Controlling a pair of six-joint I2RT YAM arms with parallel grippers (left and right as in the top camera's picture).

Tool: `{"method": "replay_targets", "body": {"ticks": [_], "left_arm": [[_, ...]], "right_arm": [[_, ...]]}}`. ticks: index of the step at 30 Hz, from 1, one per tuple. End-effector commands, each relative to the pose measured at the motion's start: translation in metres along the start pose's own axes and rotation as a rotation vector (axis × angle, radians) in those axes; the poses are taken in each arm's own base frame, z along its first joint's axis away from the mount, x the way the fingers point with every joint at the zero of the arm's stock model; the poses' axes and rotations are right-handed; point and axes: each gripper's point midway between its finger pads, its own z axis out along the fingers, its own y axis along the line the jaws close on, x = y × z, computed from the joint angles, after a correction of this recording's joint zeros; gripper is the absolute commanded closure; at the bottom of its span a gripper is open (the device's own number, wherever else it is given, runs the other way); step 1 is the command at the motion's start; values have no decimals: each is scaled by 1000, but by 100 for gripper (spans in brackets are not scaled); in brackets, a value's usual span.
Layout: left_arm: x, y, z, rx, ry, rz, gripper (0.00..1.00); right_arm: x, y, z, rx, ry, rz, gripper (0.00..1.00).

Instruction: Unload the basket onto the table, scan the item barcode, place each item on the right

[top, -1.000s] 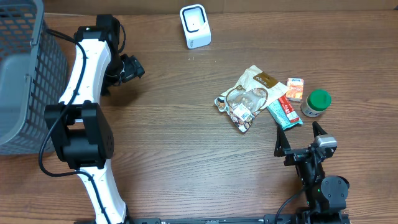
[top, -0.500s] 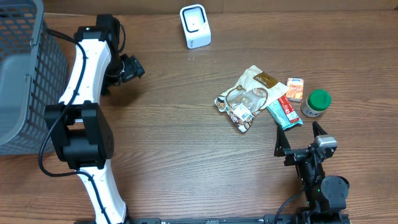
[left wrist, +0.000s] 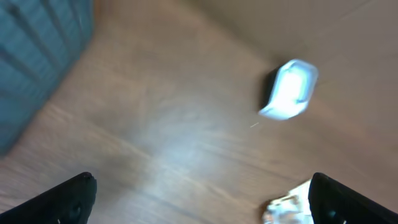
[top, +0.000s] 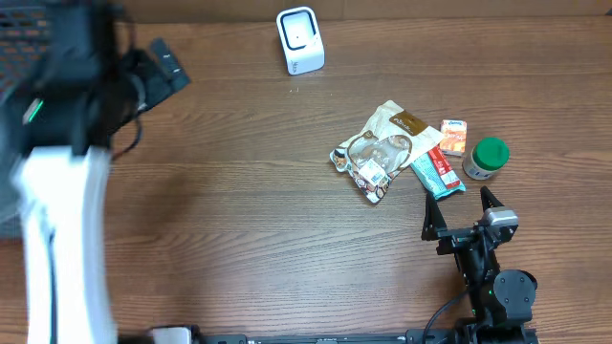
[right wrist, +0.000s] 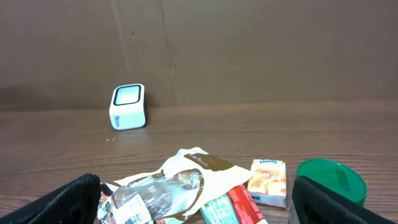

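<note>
Black and spread wide, the left gripper [left wrist: 202,202] carries nothing. Its wrist view is smeared by motion, with only bare table [left wrist: 161,130] between the tips, the white scanner [left wrist: 289,89] ahead to the right and a corner of the pouch [left wrist: 289,210] at the lower edge. That smear is the news: a second ago this arm lay stretched low along its own side, with its gripper parked near the grey basket [top: 24,24]. Now, from overhead, it has lifted off and looms large and blurred over that same corner, wrist turned towards the middle of the table. The right gripper [top: 459,212] has not stirred; it is likewise released and empty, sitting just short of the goods. Those lie well apart from the scanner, heaped at the right: the pouch, a teal and red bar packet [top: 438,172] tucked against it, a small orange carton [top: 453,137] and a green-lidded jar [top: 489,158] just beside. Nothing has been picked up, so I judge the task barely begun. The left arm's swing looks like the start of a reach, though whether for an item or merely to get clear of the basket I cannot tell
</note>
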Motion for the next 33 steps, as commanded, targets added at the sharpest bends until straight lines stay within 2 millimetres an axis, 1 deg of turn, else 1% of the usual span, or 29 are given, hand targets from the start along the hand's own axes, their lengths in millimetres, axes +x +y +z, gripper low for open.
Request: {"method": "replay_targets", "body": {"ticks": [1,3,4,5,8,9,14,17,19,25,30,32,33], "left_arm": [[-4,-2,-62,77,-122,13,0],[-3,0,-95,118,-186,10,0],[-2,0,-104,127,-202,10,0],[0,2,-116,141,-224,9,1],[3,5,-141,173,-273,7,0],[4,6,-147,180,-284,6,0],[10,10,-159,190,-300,6,0],[18,16,-161,181,-293,10,0],[28,23,-160,169,-274,10,0],[69,49,-157,131,-217,13,0],[106,72,-143,121,-187,-25,0],[112,78,-140,129,-218,-34,0],[111,80,-139,140,-253,-37,0]], "right_arm": [[2,1,0,-6,-2,7,0],[2,1,0,-6,-2,7,0],[2,1,0,-6,-2,7,0],[2,1,0,-6,-2,7,0],[2,1,0,-6,-2,7,0],[2,1,0,-6,-2,7,0],[2,1,0,-6,-2,7,0],[2,1,0,-6,-2,7,0],[2,1,0,-6,-2,7,0],[2,1,0,-6,-2,7,0],[2,1,0,-6,-2,7,0],[2,1,0,-6,-2,7,0],[2,1,0,-6,-2,7,0]]}}
